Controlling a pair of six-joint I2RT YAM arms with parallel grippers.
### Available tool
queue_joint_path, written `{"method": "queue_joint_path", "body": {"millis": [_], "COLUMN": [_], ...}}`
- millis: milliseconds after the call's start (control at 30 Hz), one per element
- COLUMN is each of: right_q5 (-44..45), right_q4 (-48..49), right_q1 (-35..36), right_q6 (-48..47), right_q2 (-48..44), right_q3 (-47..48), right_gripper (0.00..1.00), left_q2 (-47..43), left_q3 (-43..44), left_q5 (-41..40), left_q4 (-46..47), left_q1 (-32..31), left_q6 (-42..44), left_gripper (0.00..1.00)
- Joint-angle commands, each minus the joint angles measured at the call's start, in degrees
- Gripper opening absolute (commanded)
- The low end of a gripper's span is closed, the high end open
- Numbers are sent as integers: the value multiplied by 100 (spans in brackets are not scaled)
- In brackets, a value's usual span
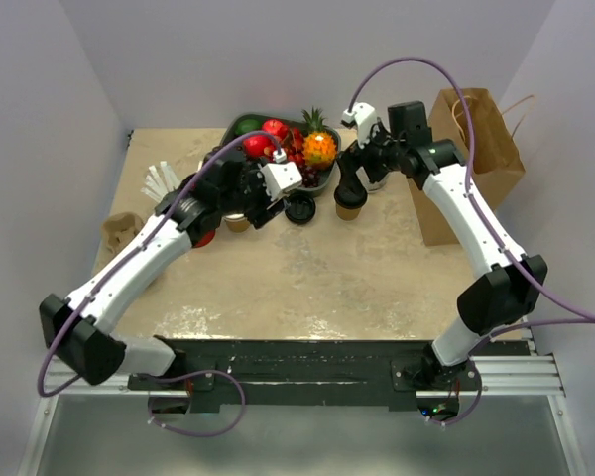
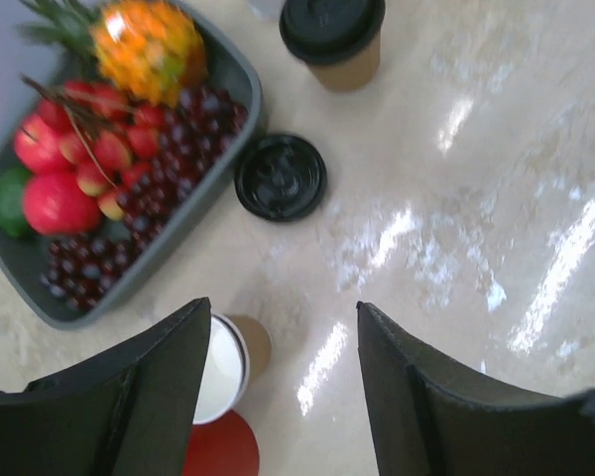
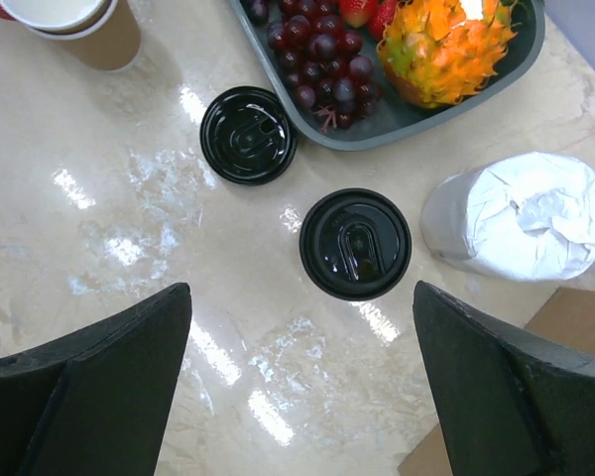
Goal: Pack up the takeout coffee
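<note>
Hovering with right fingers [image 3: 89, 387] apart over coffee [image 3: 355, 243] at frame centre; left fingers [image 2: 129, 397] apart too; not yet grasped or bagged.

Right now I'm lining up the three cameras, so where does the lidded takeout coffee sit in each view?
Top external: takeout coffee, just right of centre, upper half.
Left wrist: takeout coffee at the top edge, right of the fruit tray.
Right wrist: takeout coffee at picture centre.
Shared landmark: the loose black lid lying left of it.
</note>
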Motion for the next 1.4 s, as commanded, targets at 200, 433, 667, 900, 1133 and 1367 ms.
{"method": "queue_joint_path", "body": {"millis": [200, 433, 667, 900, 1133, 1367], "right_q5": [-1006, -1638, -2132, -2096, -2088, -2052], "right_q4": [-742, -365, 400, 295, 383, 356], "right_q1": [-8, -8, 220, 317, 422, 422], "right_q6": [-585, -67, 996, 944, 996, 970], "right_q2": [-349, -182, 266, 495, 521, 539], "right_q3": [-372, -312, -49, 233, 189, 180], "right_gripper": [90, 89, 89, 89, 89, 89], "left_q2": [1616, 2214, 2715, 2864, 3180, 3383], "left_q3": [1326, 1633, 1845, 1801, 1933, 2240], "left_q5": [-116, -186, -309, -388, -256, -133], "left_q4": [-1677, -1774, -2108, -2108, -2117, -2161], "left_q1": [754, 1001, 1176, 1282, 1335, 1431], "left_q6": [-564, -662, -661, -653, -626, -618], "left_gripper": [57, 52, 47, 42, 37, 29]}}
